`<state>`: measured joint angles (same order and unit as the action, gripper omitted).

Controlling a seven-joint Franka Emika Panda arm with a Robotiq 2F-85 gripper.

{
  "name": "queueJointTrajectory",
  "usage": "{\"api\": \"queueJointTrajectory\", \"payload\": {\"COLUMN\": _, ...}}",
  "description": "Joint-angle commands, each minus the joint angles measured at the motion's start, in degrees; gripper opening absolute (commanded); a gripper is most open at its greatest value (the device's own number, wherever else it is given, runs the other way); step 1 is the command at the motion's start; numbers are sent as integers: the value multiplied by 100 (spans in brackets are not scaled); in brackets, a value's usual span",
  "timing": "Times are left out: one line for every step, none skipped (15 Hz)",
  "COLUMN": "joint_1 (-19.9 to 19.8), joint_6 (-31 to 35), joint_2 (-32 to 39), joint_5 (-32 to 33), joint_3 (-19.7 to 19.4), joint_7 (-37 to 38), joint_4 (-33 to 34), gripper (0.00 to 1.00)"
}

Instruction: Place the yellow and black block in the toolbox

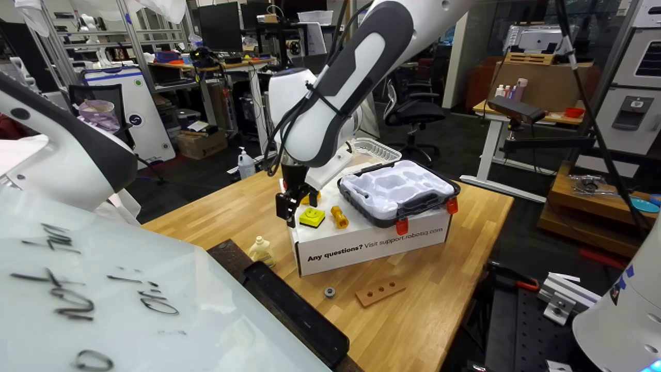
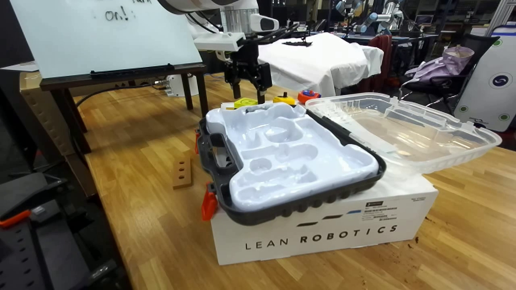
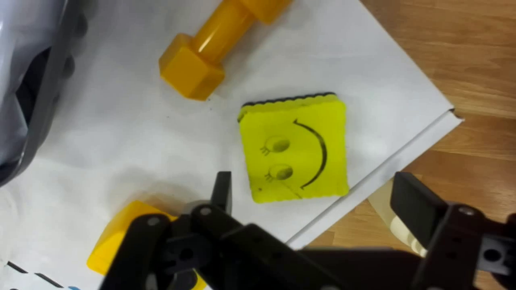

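Yellow and black block: lying smiley side up on white cardboard box, near corner, between dumbbell and box edge. Gripper: above block, jaws wide apart. Toolbox: open on same box, apart from block.

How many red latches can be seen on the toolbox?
2. In an exterior view, one latch hangs near the left end and another latch near the right end of the same side of the toolbox. More may be hidden on sides not shown.
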<state>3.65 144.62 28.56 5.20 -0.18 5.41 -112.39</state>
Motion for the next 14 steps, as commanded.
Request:
{"api": "queueJointTrajectory", "payload": {"joint_1": -127, "joint_6": 15, "joint_2": -259, "joint_5": -164, "joint_3": 79, "joint_7": -265, "joint_4": -284, "gripper": 100}}
{"api": "queueJointTrajectory", "payload": {"joint_1": -141, "joint_6": 16, "joint_2": -294, "joint_5": -180, "joint_3": 82, "joint_7": -290, "joint_4": -323, "gripper": 100}}
{"api": "queueJointTrajectory", "payload": {"joint_1": -154, "joint_6": 15, "joint_2": -334, "joint_5": -196, "joint_3": 85, "joint_7": -316, "joint_4": -363, "gripper": 100}}
{"api": "queueJointTrajectory", "payload": {"joint_1": -167, "joint_6": 14, "joint_2": -369, "joint_5": -216, "joint_3": 88, "joint_7": -339, "joint_4": -399, "gripper": 100}}
{"api": "queueJointTrajectory", "payload": {"joint_1": -185, "joint_6": 4, "joint_2": -387, "joint_5": -246, "joint_3": 95, "joint_7": -371, "joint_4": -419, "gripper": 100}}
{"api": "queueJointTrajectory", "payload": {"joint_1": -202, "joint_6": -7, "joint_2": -402, "joint_5": -283, "joint_3": 104, "joint_7": -399, "joint_4": -436, "gripper": 100}}
{"api": "queueJointTrajectory", "payload": {"joint_1": -222, "joint_6": -26, "joint_2": -401, "joint_5": -341, "joint_3": 122, "joint_7": -443, "joint_4": -438, "gripper": 100}}
{"api": "queueJointTrajectory", "payload": {"joint_1": -238, "joint_6": -47, "joint_2": -401, "joint_5": -394, "joint_3": 135, "joint_7": -478, "joint_4": -439, "gripper": 100}}
{"api": "queueJointTrajectory", "payload": {"joint_1": -237, "joint_6": -57, "joint_2": -371, "joint_5": -431, "joint_3": 132, "joint_7": -488, "joint_4": -420, "gripper": 100}}
{"api": "queueJointTrajectory", "payload": {"joint_1": -235, "joint_6": -72, "joint_2": -346, "joint_5": -458, "joint_3": 127, "joint_7": -496, "joint_4": -403, "gripper": 100}}
{"api": "queueJointTrajectory", "payload": {"joint_1": -233, "joint_6": -85, "joint_2": -331, "joint_5": -478, "joint_3": 126, "joint_7": -501, "joint_4": -389, "gripper": 100}}
{"api": "queueJointTrajectory", "payload": {"joint_1": -231, "joint_6": -90, "joint_2": -324, "joint_5": -498, "joint_3": 126, "joint_7": -506, "joint_4": -379, "gripper": 100}}
{"api": "queueJointTrajectory", "payload": {"joint_1": -238, "joint_6": -101, "joint_2": -320, "joint_5": -531, "joint_3": 135, "joint_7": -520, "joint_4": -360, "gripper": 100}}
{"api": "queueJointTrajectory", "payload": {"joint_1": -234, "joint_6": -102, "joint_2": -318, "joint_5": -537, "joint_3": 133, "joint_7": -516, "joint_4": -349, "gripper": 100}}
